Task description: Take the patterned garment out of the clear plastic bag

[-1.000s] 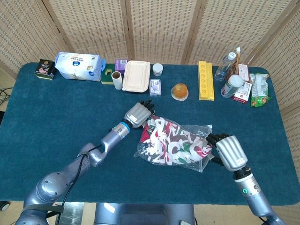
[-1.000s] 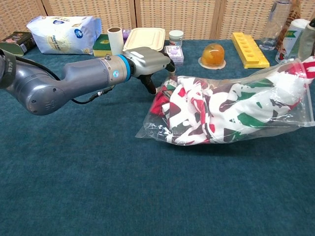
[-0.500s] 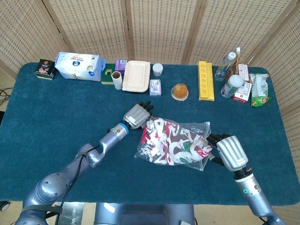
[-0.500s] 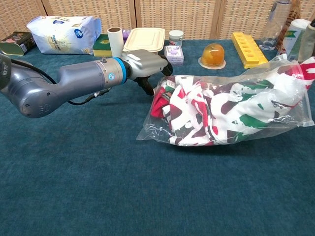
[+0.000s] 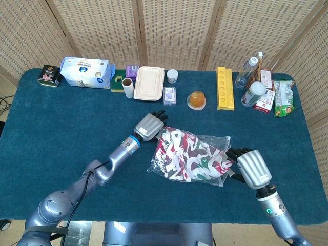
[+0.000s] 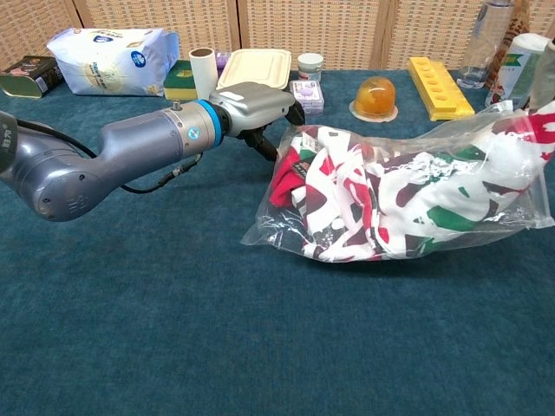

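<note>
The clear plastic bag (image 5: 215,141) (image 6: 486,130) lies on the blue table, right of centre, with the red, white and green patterned garment (image 5: 187,156) (image 6: 364,195) bunched inside. The garment's right end pokes out of the bag's mouth. My left hand (image 5: 149,124) (image 6: 256,102) sits at the other end, its dark fingers (image 6: 262,146) at the bag's upper left corner. At the bag's right end, my right hand (image 5: 251,168) grips the garment's end with its fingers tucked under it. The chest view does not show the right hand clearly.
Along the table's back edge stand a tissue pack (image 5: 86,72), a paper roll (image 5: 128,87), a white lunch box (image 5: 149,82), an orange jelly cup (image 5: 197,99) and a yellow tray (image 5: 224,87). Bottles and snack packs (image 5: 266,92) crowd the back right corner.
The garment's left end has risen and bunched up toward my left hand, which shifted slightly. The bag's right end stayed in place with the right hand.
</note>
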{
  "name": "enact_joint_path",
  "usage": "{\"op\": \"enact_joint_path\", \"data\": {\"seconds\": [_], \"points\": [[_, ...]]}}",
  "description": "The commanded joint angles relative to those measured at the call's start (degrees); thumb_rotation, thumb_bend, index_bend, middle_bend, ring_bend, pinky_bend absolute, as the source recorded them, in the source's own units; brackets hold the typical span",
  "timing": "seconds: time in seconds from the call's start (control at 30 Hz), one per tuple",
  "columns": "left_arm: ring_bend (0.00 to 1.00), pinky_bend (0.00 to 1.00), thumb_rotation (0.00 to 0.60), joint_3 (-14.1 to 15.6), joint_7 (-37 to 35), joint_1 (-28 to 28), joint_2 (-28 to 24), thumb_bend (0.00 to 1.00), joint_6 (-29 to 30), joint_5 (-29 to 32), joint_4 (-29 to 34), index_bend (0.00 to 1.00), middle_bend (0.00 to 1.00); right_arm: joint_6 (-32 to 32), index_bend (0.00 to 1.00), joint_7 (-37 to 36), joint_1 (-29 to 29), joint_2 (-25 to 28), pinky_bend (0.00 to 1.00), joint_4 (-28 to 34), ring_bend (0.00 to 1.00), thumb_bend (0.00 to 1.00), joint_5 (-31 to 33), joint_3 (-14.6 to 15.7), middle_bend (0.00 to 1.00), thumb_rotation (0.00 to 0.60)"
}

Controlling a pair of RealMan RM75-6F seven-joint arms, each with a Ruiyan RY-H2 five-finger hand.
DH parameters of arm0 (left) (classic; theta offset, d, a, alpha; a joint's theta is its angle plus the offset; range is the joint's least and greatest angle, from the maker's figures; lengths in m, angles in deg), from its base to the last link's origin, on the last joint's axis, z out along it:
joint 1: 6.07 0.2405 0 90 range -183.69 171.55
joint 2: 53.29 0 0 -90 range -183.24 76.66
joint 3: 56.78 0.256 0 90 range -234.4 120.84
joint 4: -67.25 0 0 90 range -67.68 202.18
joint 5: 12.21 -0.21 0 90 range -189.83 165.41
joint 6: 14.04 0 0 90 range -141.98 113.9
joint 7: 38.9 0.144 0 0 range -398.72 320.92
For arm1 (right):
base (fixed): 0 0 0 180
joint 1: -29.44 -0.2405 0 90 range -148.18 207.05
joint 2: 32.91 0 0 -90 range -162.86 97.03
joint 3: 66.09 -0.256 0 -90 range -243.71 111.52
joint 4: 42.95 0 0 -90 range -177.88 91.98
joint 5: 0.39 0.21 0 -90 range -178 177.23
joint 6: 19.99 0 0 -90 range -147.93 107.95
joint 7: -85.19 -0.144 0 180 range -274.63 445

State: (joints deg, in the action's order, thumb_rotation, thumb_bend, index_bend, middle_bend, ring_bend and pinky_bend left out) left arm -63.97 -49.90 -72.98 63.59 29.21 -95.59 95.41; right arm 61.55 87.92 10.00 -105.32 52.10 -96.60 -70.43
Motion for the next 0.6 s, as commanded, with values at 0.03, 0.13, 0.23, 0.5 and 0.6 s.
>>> {"op": "enact_joint_path", "data": {"seconds": [0.03, 0.13, 0.23, 0.5, 0.6], "points": [[0.1, 0.28, 0.6, 0.42, -0.31, 0.49, -0.27, 0.54, 0.3, -0.34, 0.01, 0.66, 0.24, 0.05, 0.76, -0.16, 0.04, 0.06, 0.66, 0.02, 0.65, 0.56, -0.1, 0.1, 0.56, 0.6], [0.1, 0.28, 0.6, 1.01, -0.63, 1.12, -0.9, 0.54, 0.95, -0.86, 0.54, 0.66, 0.24, 0.02, 0.76, -0.31, 0.02, 0.09, 0.66, -0.02, 0.65, 0.56, -0.14, 0.13, 0.56, 0.6], [0.1, 0.28, 0.6, 1.82, -0.89, 2.13, -2.11, 0.54, 1.72, -1.47, 1.48, 0.66, 0.24, 0.0, 0.76, -0.45, 0.05, 0.07, 0.66, -0.12, 0.65, 0.56, -0.05, 0.15, 0.56, 0.6], [0.1, 0.28, 0.6, 3.37, -1.32, 5.4, -5.73, 0.54, 2.65, -1.82, 4.73, 0.66, 0.24, 0.58, 0.76, -0.36, 0.34, 0.16, 0.66, 0.04, 0.65, 0.56, -0.27, 0.21, 0.56, 0.6], [0.1, 0.28, 0.6, 3.77, -1.44, 6.61, -7.29, 0.54, 3.34, -1.9, 6.48, 0.66, 0.24, 0.79, 0.76, -0.17, 0.48, 0.28, 0.66, 0.31, 0.65, 0.56, -0.39, 0.27, 0.56, 0.6]]}}
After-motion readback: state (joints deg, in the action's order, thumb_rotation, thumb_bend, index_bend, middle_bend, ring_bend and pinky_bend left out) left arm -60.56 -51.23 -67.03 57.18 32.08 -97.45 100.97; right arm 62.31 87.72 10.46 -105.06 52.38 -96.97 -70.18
